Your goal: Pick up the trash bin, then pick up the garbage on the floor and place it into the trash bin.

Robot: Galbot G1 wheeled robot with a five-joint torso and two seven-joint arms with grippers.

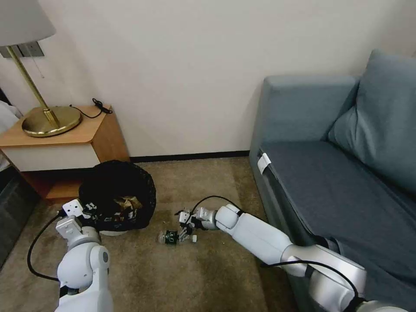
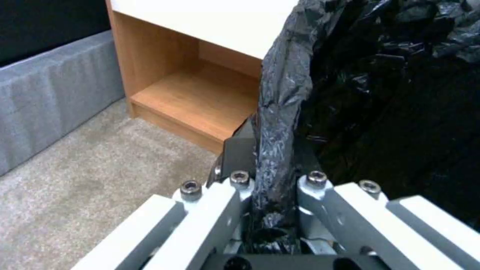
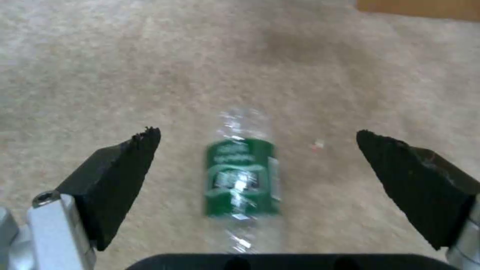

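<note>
Head view: the trash bin (image 1: 118,197) sits on open carpet (image 1: 195,273) beside the nightstand (image 1: 65,143), the bottle (image 1: 171,237) just to the right of it.

Left wrist view: left claw (image 2: 272,187) clenched on the bin's liner rim (image 2: 280,112).

Right wrist view: right claw (image 3: 257,161) spread wide, straddling the bottle (image 3: 241,176).

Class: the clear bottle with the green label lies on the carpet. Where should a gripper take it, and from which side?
Grip the bottle across its green-labelled middle, from straight above. It lies flat on its side, and the open right gripper already straddles it, one finger either side.
</note>
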